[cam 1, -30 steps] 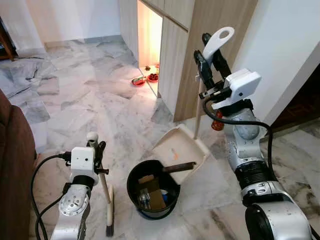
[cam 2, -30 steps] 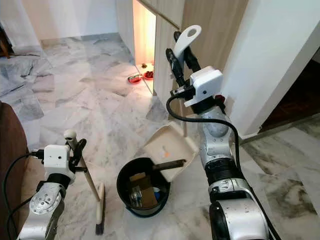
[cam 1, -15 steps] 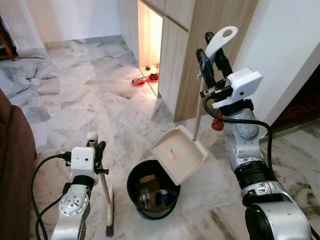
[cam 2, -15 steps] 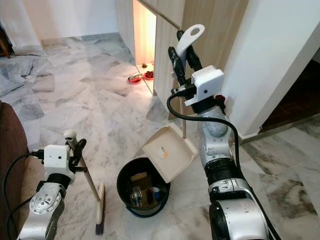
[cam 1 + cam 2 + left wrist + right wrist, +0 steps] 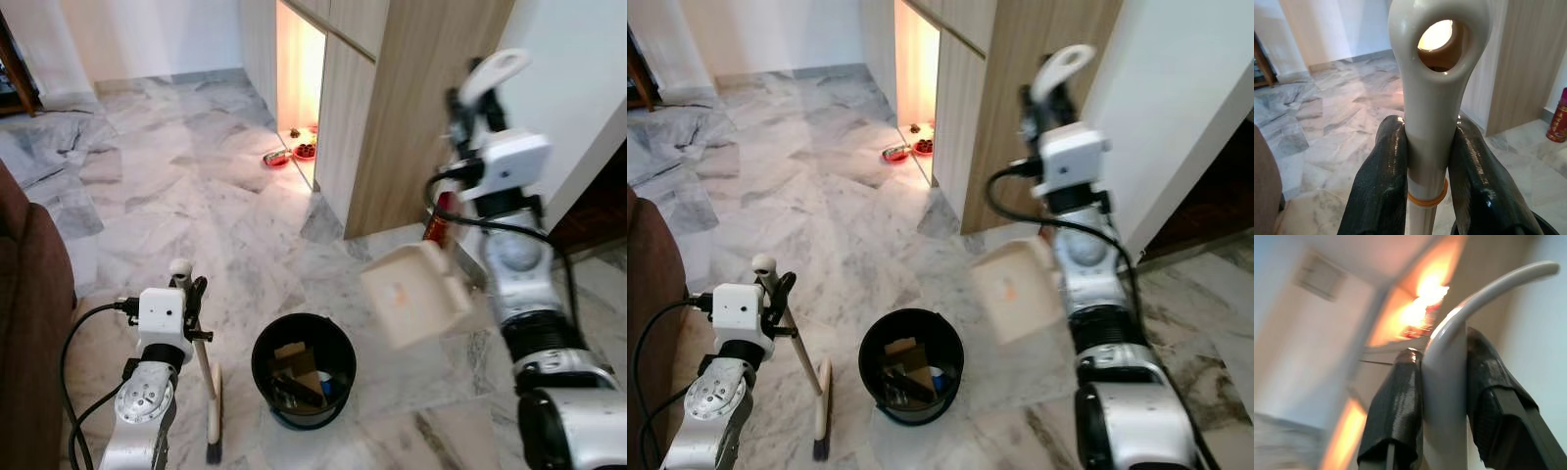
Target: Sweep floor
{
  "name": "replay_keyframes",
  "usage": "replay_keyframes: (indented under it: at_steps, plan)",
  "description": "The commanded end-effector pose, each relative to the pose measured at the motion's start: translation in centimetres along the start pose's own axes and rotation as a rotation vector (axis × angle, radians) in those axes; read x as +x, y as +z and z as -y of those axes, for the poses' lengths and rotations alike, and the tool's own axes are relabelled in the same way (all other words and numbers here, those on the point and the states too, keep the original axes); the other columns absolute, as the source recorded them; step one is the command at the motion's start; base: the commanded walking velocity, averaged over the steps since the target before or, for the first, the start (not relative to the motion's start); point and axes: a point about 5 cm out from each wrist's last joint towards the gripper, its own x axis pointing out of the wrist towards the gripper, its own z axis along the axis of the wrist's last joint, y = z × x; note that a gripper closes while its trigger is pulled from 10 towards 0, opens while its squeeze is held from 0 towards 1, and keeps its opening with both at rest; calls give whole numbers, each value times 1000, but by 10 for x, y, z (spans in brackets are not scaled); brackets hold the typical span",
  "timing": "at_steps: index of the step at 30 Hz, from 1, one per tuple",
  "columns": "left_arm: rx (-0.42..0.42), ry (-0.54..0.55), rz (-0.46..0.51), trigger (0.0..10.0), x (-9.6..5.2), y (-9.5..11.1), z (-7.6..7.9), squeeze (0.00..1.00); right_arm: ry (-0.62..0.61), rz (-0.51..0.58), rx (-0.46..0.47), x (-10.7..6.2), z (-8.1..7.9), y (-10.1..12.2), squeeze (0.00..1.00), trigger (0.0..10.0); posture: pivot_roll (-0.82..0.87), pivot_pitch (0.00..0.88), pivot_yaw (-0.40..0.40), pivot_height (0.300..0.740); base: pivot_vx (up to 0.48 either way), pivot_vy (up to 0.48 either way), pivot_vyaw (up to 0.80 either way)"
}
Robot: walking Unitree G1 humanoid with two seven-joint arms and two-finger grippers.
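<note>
1. We see the black bin (image 5: 302,382) at the lower centre of the head frames, already holding scraps of card and other rubbish; so we judge that at least one load of sweepings has gone in.
2. Our right tool (image 5: 1442,396) is clamped on the white loop handle of the dustpan (image 5: 416,294); the pan hangs blurred at centre right, lifted off the floor and apart from the bin, its face showing only a small orange mark.
3. Our left tool (image 5: 1427,161) grips the broom (image 5: 208,392) just below its ringed top, both fingers (image 5: 1383,186) pressed against the shaft; the broom stands at lower left with its head on the marble floor (image 5: 176,196), just beside the bin.
4. The floor that we can see looks free of loose debris, though the far tiles are too small to judge; what seems left is to set pan and broom away, or to sweep any part out of frame.
</note>
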Motion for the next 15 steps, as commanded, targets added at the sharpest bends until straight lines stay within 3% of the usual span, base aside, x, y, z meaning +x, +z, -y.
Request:
replay_keyframes:
  at_steps: [1, 15]
  plan:
    - [-4, -10, 31, 10000, 1, 5, 0, 0, -55, 12, -25, 5, 9, 3, 0, 10000, 130, 0, -63, 740, 0, 0, 0]
    - [-19, -26, 16, 10000, -5, 2, 0, 0, -114, -274, -128, -53, 7, -50, 0, 10000, 119, 0, -52, 740, 0, 0, 0]
